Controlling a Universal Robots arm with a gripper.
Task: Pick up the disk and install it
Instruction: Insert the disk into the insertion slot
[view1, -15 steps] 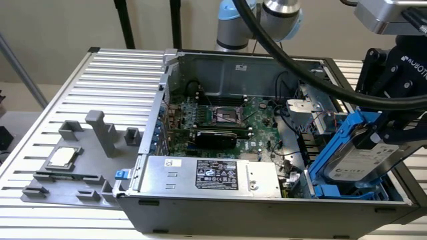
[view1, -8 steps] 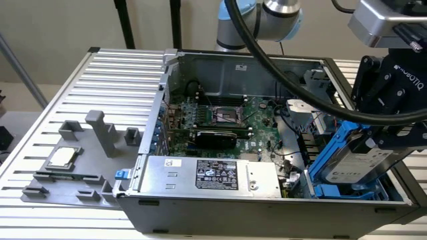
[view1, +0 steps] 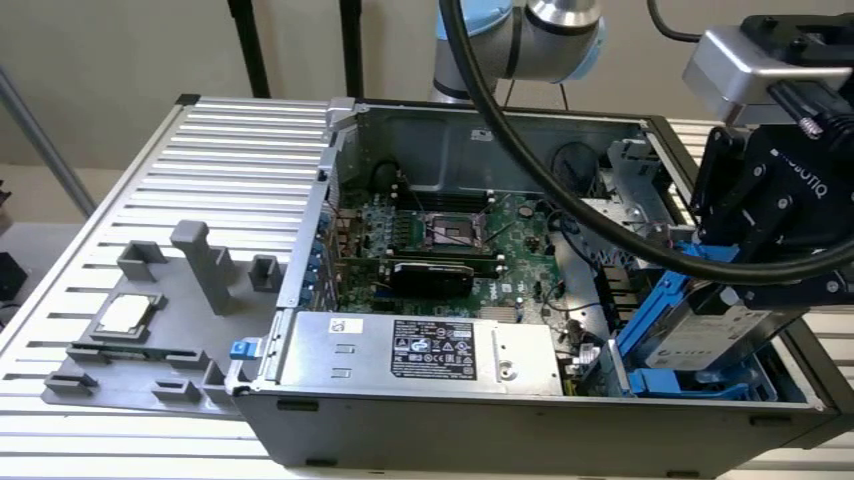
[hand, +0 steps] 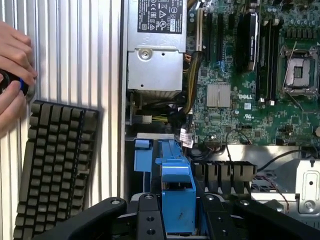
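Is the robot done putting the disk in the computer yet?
Not quite. Done: the disk is picked up, with the gripper closed on its blue frame. In hand: the disk is held tilted, its lower end down inside the corner of the open computer case on the exterior view's right. Left: it is not yet sitting flat in its place, and the gripper has not let go.

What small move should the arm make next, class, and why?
Probably lower the disk a little into the blue bay. The pincer grips it tilted, with its lower end at the bay and its upper end still above it.
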